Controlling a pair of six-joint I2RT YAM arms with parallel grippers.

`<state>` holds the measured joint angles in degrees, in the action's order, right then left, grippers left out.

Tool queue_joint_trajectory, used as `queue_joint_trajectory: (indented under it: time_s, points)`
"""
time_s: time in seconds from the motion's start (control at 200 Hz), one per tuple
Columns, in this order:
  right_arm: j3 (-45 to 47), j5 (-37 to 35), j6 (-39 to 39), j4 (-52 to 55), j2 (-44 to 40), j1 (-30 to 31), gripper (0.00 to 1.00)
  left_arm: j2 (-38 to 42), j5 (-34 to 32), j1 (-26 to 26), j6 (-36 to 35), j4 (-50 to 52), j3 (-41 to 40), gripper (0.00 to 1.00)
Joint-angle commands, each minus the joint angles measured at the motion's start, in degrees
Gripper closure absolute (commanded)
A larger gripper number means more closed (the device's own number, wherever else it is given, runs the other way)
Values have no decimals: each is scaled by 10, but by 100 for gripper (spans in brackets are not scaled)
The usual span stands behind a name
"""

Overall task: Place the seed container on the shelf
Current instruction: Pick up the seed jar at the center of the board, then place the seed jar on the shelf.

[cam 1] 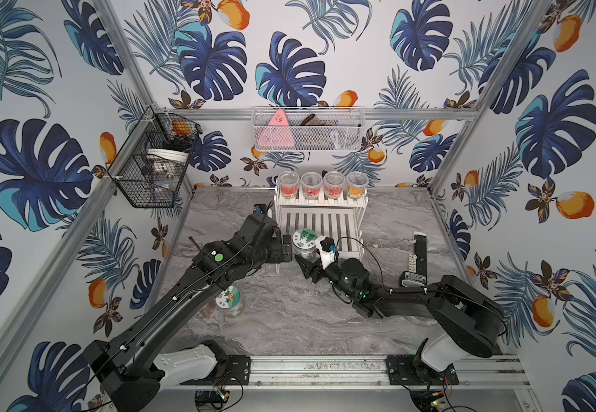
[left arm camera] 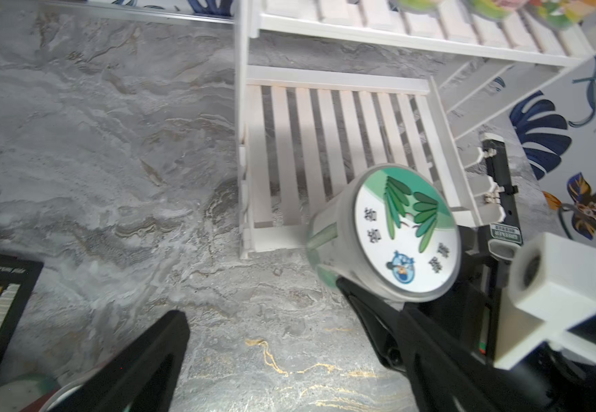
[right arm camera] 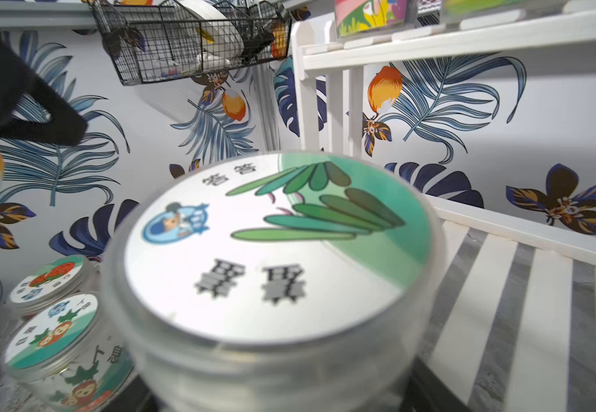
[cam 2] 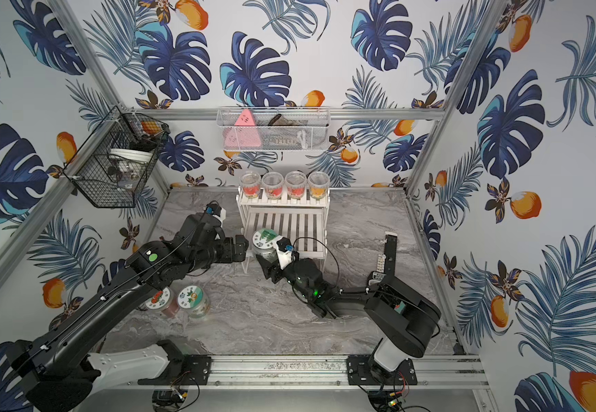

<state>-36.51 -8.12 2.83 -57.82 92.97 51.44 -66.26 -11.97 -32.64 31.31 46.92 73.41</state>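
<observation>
White shelf [cam 1: 328, 222] stood at the back of the bench [cam 1: 289, 314], and the seed container [cam 1: 303, 239] with the green-leaf lid was tilted over the front-left corner of its lower tier, right pincer [cam 1: 304, 259] clamped on its body. Left pincer [cam 1: 287, 247] hung just beside it, jaws wide apart, empty. Four jars [cam 1: 321, 185] lined the top tier.
</observation>
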Motion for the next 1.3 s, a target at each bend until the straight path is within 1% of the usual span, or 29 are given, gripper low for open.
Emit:
queue_joint_trajectory:
  time_s: [0.0,0.11,0.355,0.415,0.51,0.635,0.711,0.816,0.921,0.996,1.041,1.181,1.246,1.296]
  points:
    - [-22,-14,-12,17,18,-8,26,4,68,46,-7,-26,-20,2]
    - [-52,-20,-20,37,37,-13,26,8,118,89,0,-47,-46,2]
    - [-114,-23,-25,94,78,-21,25,13,147,139,-1,-63,-80,1]
    - [-124,-23,-27,96,88,-22,24,13,154,146,0,-68,-87,1]
    - [-152,-25,-25,129,102,-25,22,12,165,154,0,-75,-97,1]
    - [-180,-30,-25,145,121,-26,17,9,174,157,0,-82,-106,1]
    - [-189,-30,-24,157,124,-25,13,10,175,158,-2,-82,-108,1]
    - [-191,-33,-20,193,103,-26,5,12,174,160,-5,-80,-109,2]
    - [-185,-36,-7,249,64,-27,4,13,176,161,-7,-80,-110,1]
    - [-178,-22,1,289,37,-27,4,12,179,162,-9,-81,-110,1]
    - [-173,-6,2,304,26,-27,6,11,181,163,-10,-82,-110,1]
    - [-169,13,15,330,12,-27,15,5,189,163,-8,-86,-112,2]
    - [-171,17,19,329,17,-27,23,4,194,164,-5,-93,-114,2]
    - [-175,10,21,323,23,-27,25,3,200,164,-2,-98,-115,2]
